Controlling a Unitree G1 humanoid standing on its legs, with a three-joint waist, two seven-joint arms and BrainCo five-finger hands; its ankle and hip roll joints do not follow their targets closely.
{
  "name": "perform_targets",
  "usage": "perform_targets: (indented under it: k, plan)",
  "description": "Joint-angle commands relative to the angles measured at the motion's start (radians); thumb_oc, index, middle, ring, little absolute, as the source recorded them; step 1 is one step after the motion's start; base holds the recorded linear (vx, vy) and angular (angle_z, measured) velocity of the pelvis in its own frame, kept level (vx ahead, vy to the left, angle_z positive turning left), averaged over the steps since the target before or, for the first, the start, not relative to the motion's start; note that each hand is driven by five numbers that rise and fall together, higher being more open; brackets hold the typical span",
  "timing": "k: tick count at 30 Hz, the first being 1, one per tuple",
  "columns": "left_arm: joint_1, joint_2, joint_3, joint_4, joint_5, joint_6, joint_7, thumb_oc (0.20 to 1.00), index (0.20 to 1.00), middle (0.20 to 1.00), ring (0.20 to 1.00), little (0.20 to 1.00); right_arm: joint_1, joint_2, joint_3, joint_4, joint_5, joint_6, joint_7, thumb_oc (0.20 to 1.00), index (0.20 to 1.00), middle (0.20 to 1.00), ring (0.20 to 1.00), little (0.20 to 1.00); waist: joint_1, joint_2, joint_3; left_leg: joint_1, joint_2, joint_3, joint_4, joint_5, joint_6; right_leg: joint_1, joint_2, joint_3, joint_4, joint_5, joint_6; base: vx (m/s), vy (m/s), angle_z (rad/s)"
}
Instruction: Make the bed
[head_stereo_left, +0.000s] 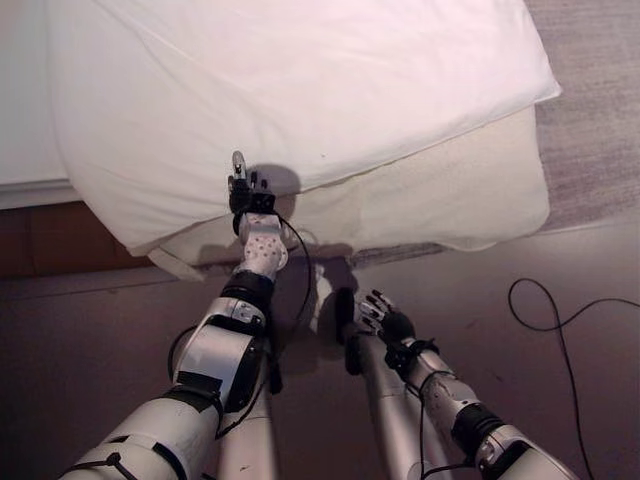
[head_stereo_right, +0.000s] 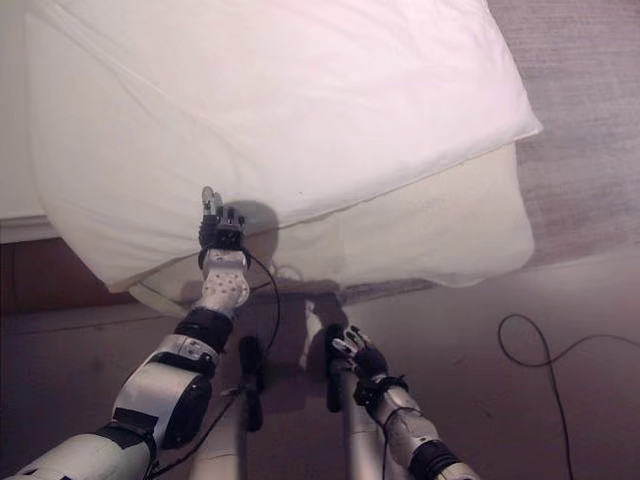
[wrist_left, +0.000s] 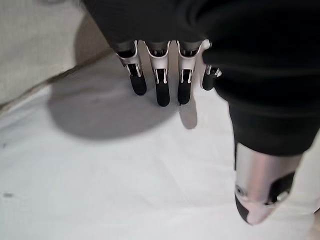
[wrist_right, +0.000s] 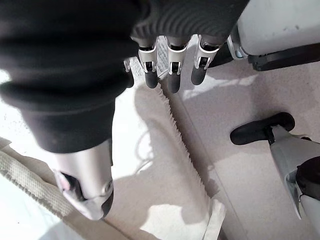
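A white duvet (head_stereo_left: 300, 100) lies spread over the cream blanket (head_stereo_left: 450, 195), its corner overhanging the near edge. The left hand (head_stereo_left: 250, 190) hovers at that edge, fingers (wrist_left: 162, 85) straight and released, grasping nothing. The right hand (head_stereo_left: 378, 315) hangs low over the carpet (head_stereo_left: 590, 120), fingers relaxed, empty.

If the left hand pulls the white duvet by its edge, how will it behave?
The white duvet looks puffy and creased, so it probably folds and drags rather than slides stiffly. It seems light for its bulk. The left hand is open above its smooth edge, so the fabric may slip.
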Motion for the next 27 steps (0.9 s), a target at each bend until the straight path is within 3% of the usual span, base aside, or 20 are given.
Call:
perform_targets:
  k: [1,9,18,27]
  plan:
    - [0.018,-0.044,0.013,-0.099,0.108,-0.032,0.041,1.000,1.000,1.000,1.000,1.000,0.043,-0.045,-0.024,-0.088,-0.004,0.001,-0.009,1.000,1.000,1.000,1.000,1.000,-0.004,0.066,-0.006,-0.063,-0.025,0.007,-0.001,0.013,0.025,-0.002,-0.017,0.012,-0.088,0.043,0.127,0.00,-0.007,0.04]
    - [0.237,-0.063,-0.035,-0.339,0.107,-0.031,0.033,1.000,1.000,1.000,1.000,1.000,0.064,-0.070,-0.065,-0.129,-0.014,0.003,-0.012,1.000,1.000,1.000,1.000,1.000,0.013,0.085,0.018,-0.063,-0.035,0.003,-0.012,0.018,0.032,-0.005,-0.019,0.009,-0.088,0.041,0.123,0.00,0.001,0.00]
    - [0.313,-0.076,-0.066,-0.356,0.033,-0.032,0.005,1.000,1.000,1.000,1.000,1.000,0.061,-0.085,-0.065,-0.137,-0.029,0.002,-0.005,1.000,1.000,1.000,1.000,1.000,0.012,0.084,0.023,-0.072,-0.032,0.014,-0.007,0.012,0.036,-0.026,-0.020,0.019,-0.075,0.042,0.124,0.00,0.005,0.01]
    - [0.249,-0.053,-0.065,-0.256,-0.033,0.001,-0.111,1.000,1.000,1.000,1.000,1.000,0.054,-0.080,-0.038,-0.106,-0.036,-0.005,0.020,1.000,1.000,1.000,1.000,1.000,-0.008,0.068,0.012,-0.083,-0.024,0.027,0.007,0.001,0.032,-0.045,-0.014,0.036,-0.061,0.039,0.123,0.00,0.004,-0.01]
